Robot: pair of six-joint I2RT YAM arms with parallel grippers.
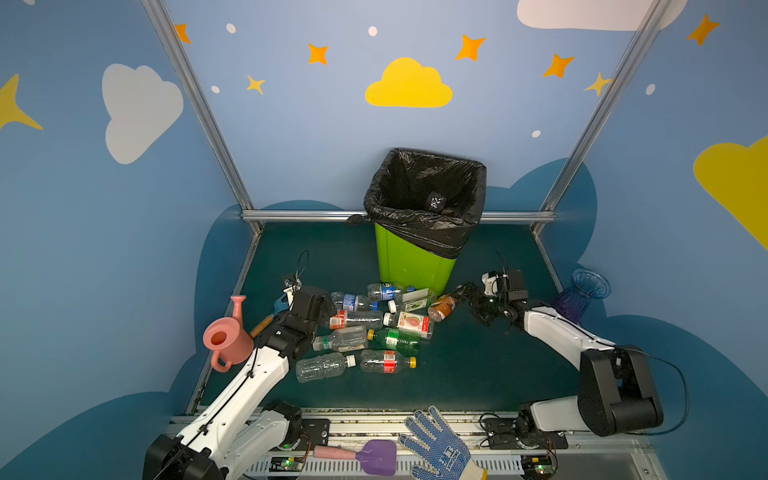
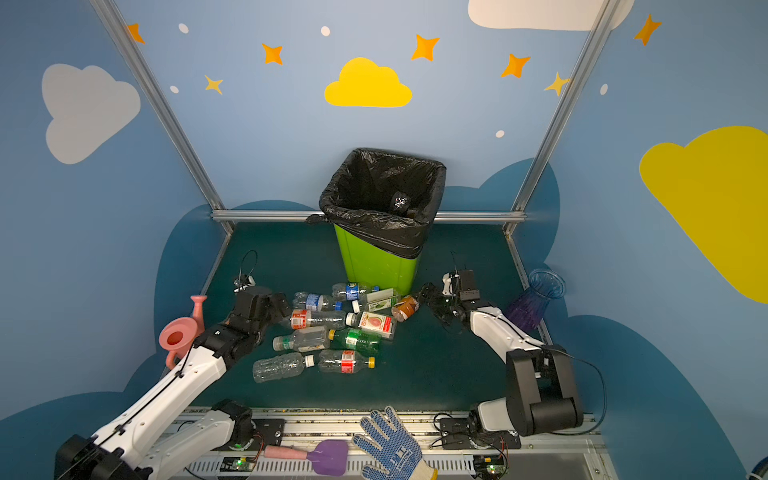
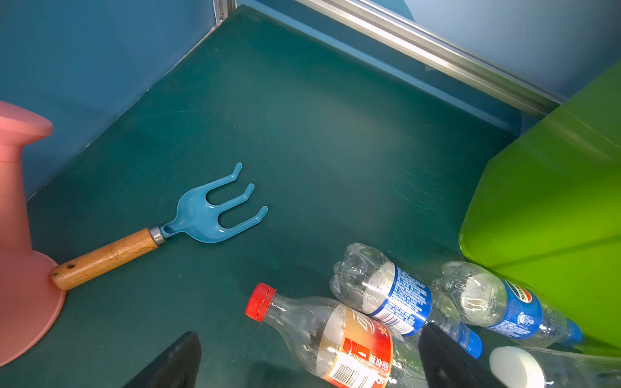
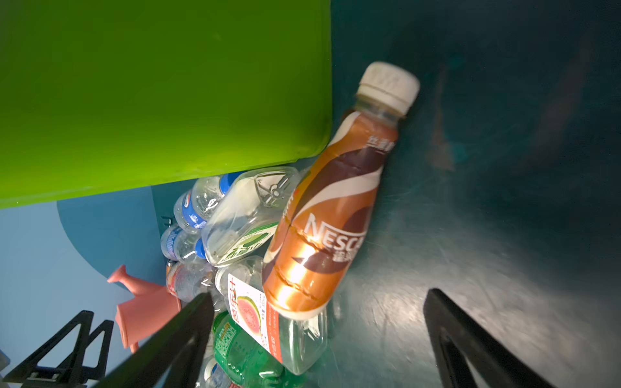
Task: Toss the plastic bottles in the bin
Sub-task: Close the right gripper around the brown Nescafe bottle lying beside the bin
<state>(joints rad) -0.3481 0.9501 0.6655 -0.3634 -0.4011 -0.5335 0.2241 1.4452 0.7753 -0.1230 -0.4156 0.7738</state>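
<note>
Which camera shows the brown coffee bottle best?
Right wrist view: the brown coffee bottle looms large, label readable. In both top views it is tiny beside the bin; the left wrist view misses it.

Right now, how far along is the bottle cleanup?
Barely started, by the look of it. Done: the bin shows only one dark lump inside, too unclear to name. In hand: nothing; the right end effector is open facing the brown bottle, the left end effector open over the red-capped bottle. Left: about ten bottles lie on the table before the bin.
</note>
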